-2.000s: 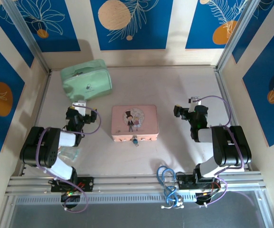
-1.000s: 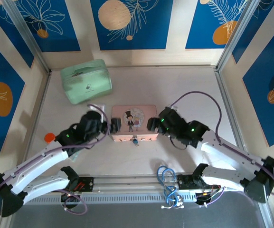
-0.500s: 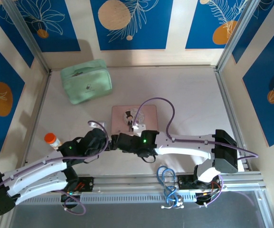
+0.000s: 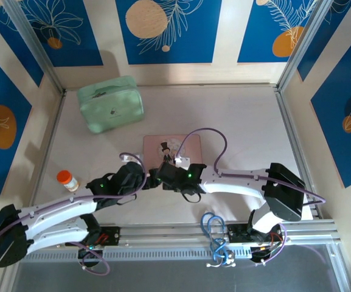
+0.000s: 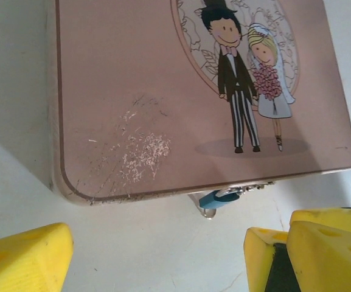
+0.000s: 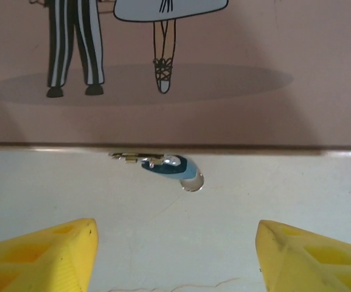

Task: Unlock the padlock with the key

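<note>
Since last frame your left gripper (image 5: 157,261) and right gripper (image 6: 175,255) crept up-frame toward the pink tin (image 5: 132,91). Both are released and empty. The padlock (image 6: 174,167) sits untouched at the tin's lower edge.

Pale whitish counter (image 4: 242,115) before me, matte, with faint scuffs and thin crack lines up close. Three walls box it in: back wall (image 4: 227,36), left wall (image 4: 5,91), right wall (image 4: 345,91). All light wood with blue panels (image 4: 193,36), white leaf line-drawings, orange discs. Silvery metal posts (image 4: 36,52) in back corners. Metal rails (image 4: 163,234) along near edge. Even light, soft shadows.
</note>
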Controlling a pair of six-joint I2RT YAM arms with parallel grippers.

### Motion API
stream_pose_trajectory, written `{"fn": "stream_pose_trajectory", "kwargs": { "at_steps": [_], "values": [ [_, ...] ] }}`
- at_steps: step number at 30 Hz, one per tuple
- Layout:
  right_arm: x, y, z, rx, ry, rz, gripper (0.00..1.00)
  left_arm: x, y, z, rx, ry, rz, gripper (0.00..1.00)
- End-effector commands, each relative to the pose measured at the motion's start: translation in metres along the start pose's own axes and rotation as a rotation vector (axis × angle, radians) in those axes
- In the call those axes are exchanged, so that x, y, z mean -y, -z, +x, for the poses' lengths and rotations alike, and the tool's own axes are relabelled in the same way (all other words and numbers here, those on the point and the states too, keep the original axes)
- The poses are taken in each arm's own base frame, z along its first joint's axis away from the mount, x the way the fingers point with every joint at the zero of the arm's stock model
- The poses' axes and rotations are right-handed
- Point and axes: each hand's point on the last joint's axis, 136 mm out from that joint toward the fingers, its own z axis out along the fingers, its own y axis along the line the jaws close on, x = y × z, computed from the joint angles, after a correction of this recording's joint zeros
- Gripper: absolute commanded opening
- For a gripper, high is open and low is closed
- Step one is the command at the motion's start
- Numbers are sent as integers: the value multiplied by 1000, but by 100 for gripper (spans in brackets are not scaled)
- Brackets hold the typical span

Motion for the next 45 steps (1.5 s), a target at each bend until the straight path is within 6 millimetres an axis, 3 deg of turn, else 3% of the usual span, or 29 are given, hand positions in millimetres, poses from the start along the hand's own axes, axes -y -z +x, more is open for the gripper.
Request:
{"fn": "stream_pose_trajectory", "kwargs": {
  "at_steps": [1, 14, 30, 36, 40, 45],
  "values": [
    [-26, -5, -7, 19, 25, -100, 70, 13, -7, 3, -20, 27, 61, 91],
    [-21, -19, -25, 52, 48, -109, 69, 9, -30, -6, -23, 49, 36, 89],
    [-24, -27, -52, 112, 99, -102, 69, 2, -38, -28, 14, 40, 21, 83],
    [-38, -34, -43, 105, 97, -91, 67, -1, -41, -40, 28, 30, 2, 80],
    [-30, -35, -39, 109, 71, 27, 67, -3, -46, -46, 28, 36, -6, 78],
    [-23, -36, -43, 122, 34, 16, 65, -8, -45, -54, 39, 46, -9, 77]
  ]
}}
